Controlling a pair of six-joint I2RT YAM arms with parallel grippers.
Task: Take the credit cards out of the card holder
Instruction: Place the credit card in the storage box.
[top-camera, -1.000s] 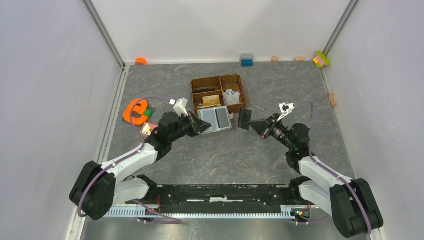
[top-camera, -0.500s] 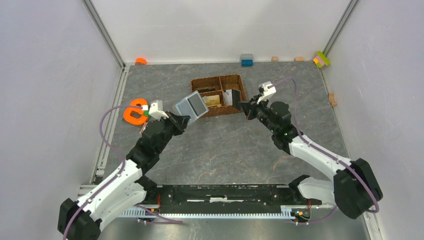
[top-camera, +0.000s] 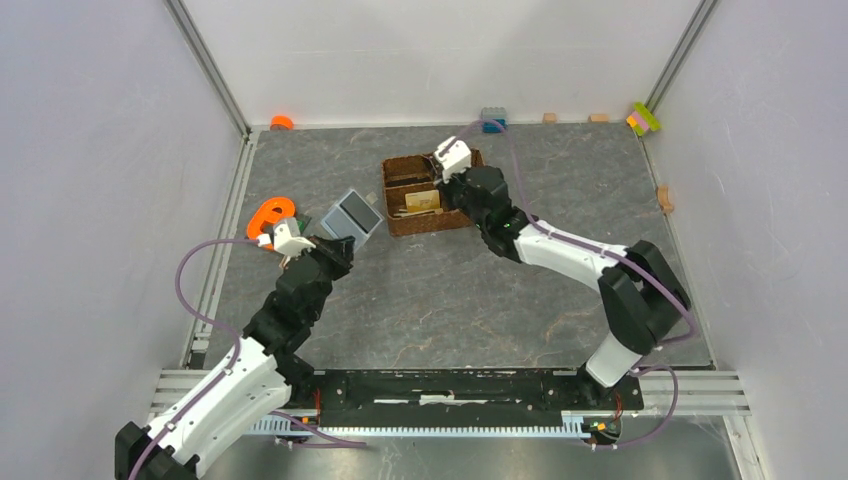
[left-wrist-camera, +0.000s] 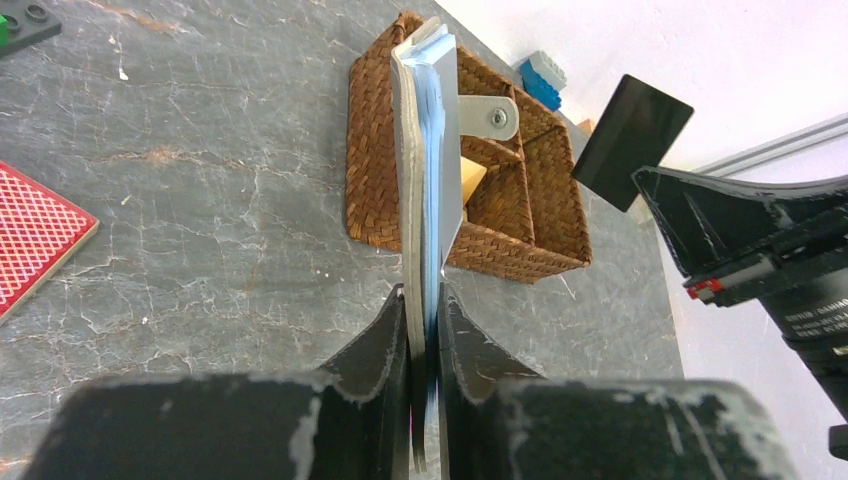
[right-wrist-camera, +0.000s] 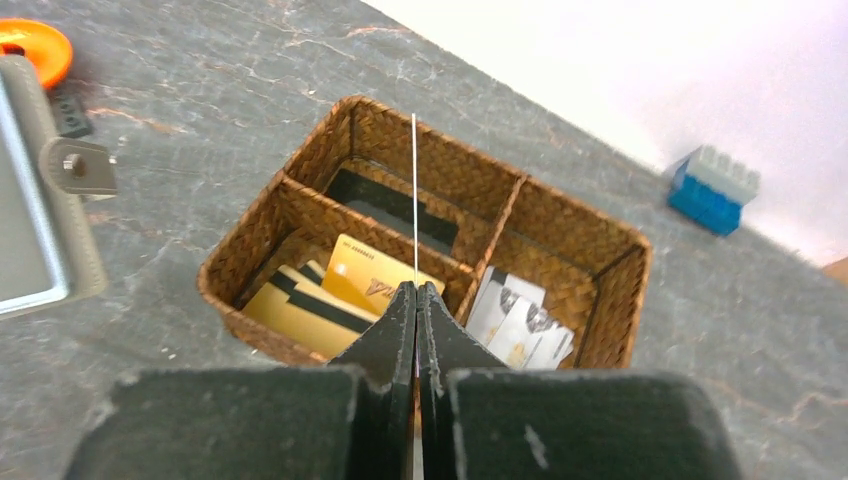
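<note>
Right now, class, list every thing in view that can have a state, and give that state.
card holder: open, held up off the table.
left gripper: shut on the card holder's edge.
right gripper: shut on a dark card, above the basket.
dark card: out of the holder, pinched upright.
basket: open-topped, gold cards lying in one compartment.

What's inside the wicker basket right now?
In the basket: gold-tan cards near-left, a dark card far-left, pale cards on the right. The right gripper, shut on a thin card, covers the near middle; anything under the stacks is hidden.
</note>
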